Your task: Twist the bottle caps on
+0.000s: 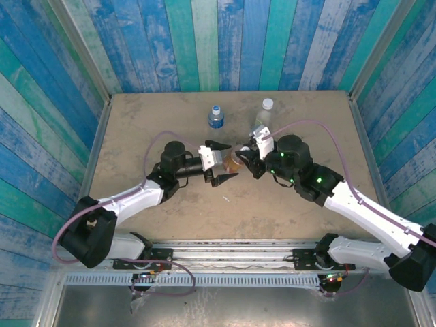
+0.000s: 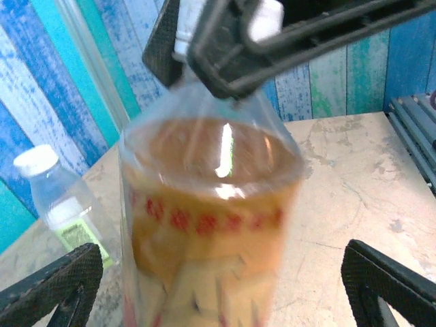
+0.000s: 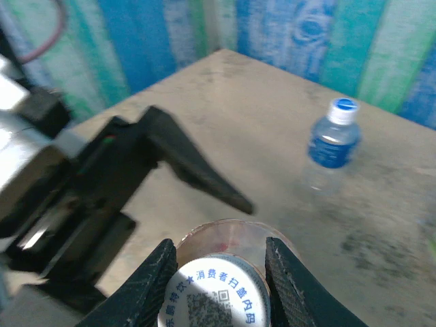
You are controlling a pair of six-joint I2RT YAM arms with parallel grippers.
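**Cap Pinched, Bottle Hanging Above Mid-Table**

The left gripper (image 1: 230, 162) stands wide open, its two fingers (image 2: 54, 286) flanking the orange bottle (image 2: 211, 225) on either side with clear gaps and nothing in its hold. The bottle hangs upright above the table's (image 1: 136, 122) centre, long axis vertical. At its neck, the right gripper (image 3: 219, 245) reaches in from the right, fingers closed against the white cap (image 3: 214, 296). Both arms meet at this bottle, the right on its cap and the left level with its body. Twisting will likely need the left jaws to close first, or the bottle may spin. Behind, the blue-label bottle (image 1: 216, 117) and the pale bottle (image 1: 262, 117) stand capped.
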